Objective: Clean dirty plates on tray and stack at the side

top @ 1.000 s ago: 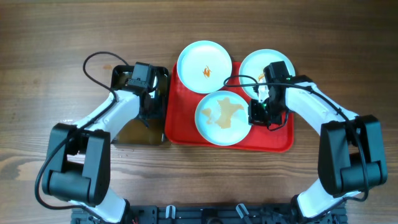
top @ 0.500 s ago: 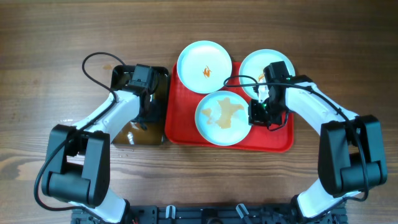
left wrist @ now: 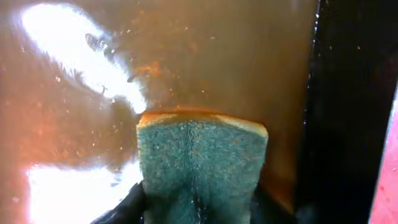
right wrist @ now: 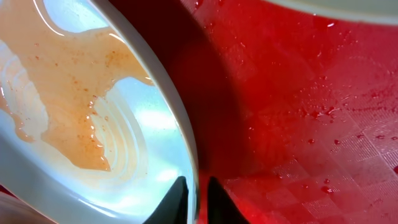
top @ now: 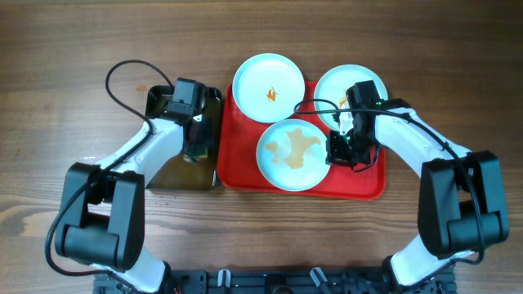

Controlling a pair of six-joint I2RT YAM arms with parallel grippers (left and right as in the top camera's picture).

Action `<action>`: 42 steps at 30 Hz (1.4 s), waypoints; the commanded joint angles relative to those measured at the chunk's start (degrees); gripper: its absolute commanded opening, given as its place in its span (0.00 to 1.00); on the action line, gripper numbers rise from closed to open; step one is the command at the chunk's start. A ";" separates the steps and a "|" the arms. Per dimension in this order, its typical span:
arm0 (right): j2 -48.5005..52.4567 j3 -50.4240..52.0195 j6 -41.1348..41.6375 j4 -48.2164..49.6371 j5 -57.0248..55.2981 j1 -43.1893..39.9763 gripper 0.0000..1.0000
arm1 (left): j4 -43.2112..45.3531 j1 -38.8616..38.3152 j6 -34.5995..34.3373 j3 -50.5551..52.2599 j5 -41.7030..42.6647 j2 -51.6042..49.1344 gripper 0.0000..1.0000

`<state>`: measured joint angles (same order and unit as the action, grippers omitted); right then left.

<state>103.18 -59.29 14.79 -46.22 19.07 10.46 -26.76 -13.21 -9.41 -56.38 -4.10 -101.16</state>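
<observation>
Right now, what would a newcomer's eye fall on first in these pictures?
The red tray in the middle carries three sauce-smeared plates. The right gripper straddles the rim of the front plate, the most smeared. The left gripper holds a green sponge over a black pan of brown water.

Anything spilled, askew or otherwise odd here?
The back-left plate and back-right plate overhang the tray's far rim. Droplets speckle the tray beside the front plate. Nothing looks damaged.
</observation>
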 commanded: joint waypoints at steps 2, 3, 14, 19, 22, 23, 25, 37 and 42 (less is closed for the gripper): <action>0.90 0.59 0.22 0.24 0.07 0.02 0.23 | -0.20 -0.02 1.29 -0.11 2.82 -1.27 0.04; 0.90 0.59 0.20 0.39 0.07 0.02 0.23 | -0.24 -0.02 2.36 -0.11 2.80 -1.25 0.04; 0.94 1.44 0.26 3.30 0.11 0.04 0.20 | -8.87 -0.02 -0.11 -0.09 2.62 -0.31 0.67; 0.98 4.31 0.44 6.47 0.31 0.04 0.11 | -8.66 -0.02 -0.46 -0.09 4.33 -0.31 0.68; 0.94 4.87 0.24 6.71 0.37 0.04 0.04 | -8.66 -0.02 -0.46 -0.09 4.33 -0.31 0.68; 0.81 4.87 0.22 6.51 0.74 0.04 0.04 | -8.66 -0.02 -0.46 -0.09 4.33 -0.31 0.69; 0.02 4.72 0.22 5.18 0.94 0.04 0.04 | -8.66 -0.02 -0.46 -0.09 4.33 -0.31 0.69; -22.16 0.81 0.44 0.61 -15.76 0.87 0.04 | -8.61 -0.02 -0.44 -0.09 4.33 -0.31 0.71; -22.84 0.33 3.52 0.92 -27.45 7.91 0.04 | -8.63 0.00 -0.44 -0.11 4.28 -0.07 0.73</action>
<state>81.32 -57.25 16.10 -45.71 0.23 14.87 -35.46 -13.21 -9.30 -56.38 -1.08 -101.21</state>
